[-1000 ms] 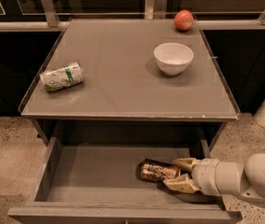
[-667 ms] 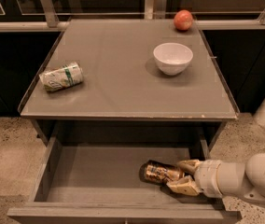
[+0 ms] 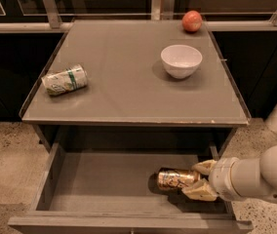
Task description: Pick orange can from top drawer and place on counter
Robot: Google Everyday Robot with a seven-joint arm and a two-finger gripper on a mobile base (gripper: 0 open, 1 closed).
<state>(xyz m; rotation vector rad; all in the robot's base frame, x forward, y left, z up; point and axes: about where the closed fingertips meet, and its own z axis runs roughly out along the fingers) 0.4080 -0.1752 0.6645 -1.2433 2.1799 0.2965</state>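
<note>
Lying sideways in drawer (image 3: 104,179), right of its middle: can (image 3: 173,179). Gripped at right end by claw (image 3: 192,180), one finger behind, one in front, reaching in from drawer's right.

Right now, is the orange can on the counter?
No, the orange can lies on its side in the top drawer, with the gripper closed on one end.

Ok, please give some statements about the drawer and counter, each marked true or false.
1. The orange can lies on its side in the top drawer. True.
2. The gripper hovers above the counter. False: it is down in the drawer, closed on the can's right end.
3. The white bowl stands upright on the counter. True.
4. The green-and-white can stands upright. False: it lies on its side on the counter.
</note>
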